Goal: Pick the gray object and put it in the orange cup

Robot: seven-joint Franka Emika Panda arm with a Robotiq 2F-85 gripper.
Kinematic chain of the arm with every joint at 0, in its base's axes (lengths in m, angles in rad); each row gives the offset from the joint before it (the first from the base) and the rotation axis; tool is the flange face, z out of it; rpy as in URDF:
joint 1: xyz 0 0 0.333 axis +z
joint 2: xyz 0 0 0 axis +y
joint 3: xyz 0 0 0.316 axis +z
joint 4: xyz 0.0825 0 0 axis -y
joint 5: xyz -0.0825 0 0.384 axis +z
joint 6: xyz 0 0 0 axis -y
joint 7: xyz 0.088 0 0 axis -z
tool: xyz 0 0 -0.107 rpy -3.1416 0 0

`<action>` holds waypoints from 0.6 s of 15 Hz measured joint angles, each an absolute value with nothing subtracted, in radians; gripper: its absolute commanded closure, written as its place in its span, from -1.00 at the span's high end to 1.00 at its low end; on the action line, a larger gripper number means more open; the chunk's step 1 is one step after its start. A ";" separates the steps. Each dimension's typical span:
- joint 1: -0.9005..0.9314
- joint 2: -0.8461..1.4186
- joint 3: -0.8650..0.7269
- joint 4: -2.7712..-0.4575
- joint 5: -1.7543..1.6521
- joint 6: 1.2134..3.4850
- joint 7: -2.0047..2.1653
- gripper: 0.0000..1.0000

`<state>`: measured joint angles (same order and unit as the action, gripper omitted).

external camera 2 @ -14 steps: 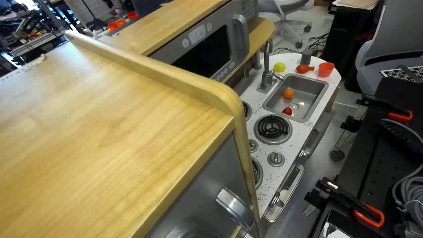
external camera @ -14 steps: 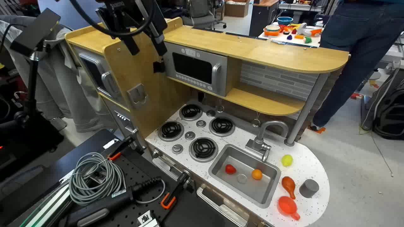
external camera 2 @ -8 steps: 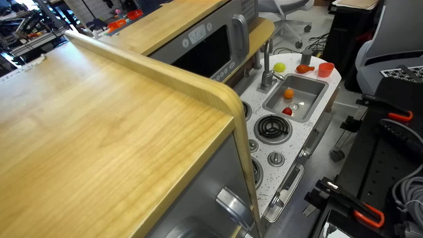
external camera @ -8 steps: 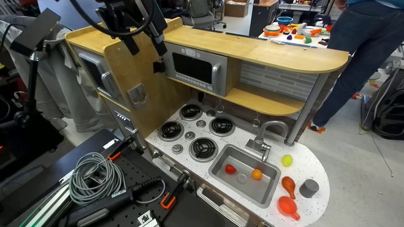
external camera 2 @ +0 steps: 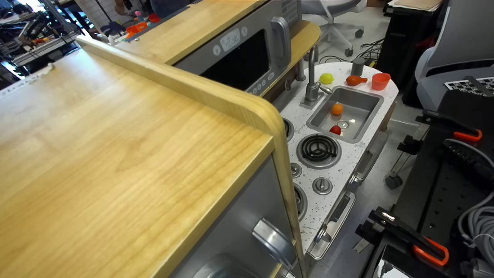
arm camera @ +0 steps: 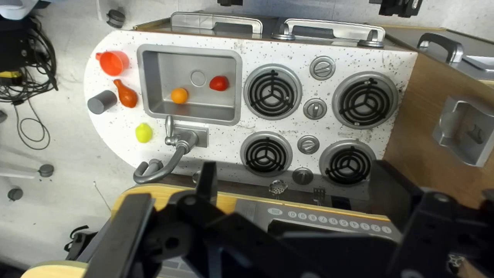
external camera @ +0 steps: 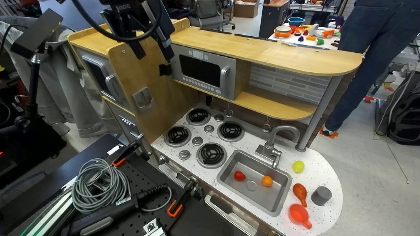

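In an exterior view, the hand hangs at upper left, spread wide and gripping nothing. The gray cylinder stands upright at lower right on the white counter, near the orange cup. A good approach likely clears the faucet, descends centered, and avoids the reddish-brown toy just beside the cylinder.

gray object: matt | orange cup: smooth plastic | sink: satin metal | cabinet top: grained wood
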<state>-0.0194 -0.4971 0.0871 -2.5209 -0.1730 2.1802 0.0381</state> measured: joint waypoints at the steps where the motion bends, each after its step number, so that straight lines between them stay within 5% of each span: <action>1: -0.020 -0.485 0.078 -2.522 -0.173 2.180 0.038 1.00; 9: -0.087 -0.156 -0.107 -2.489 -0.167 2.352 -0.136 1.00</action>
<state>-0.0866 -0.1564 -0.1070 -2.4889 -0.1670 2.3523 -0.1365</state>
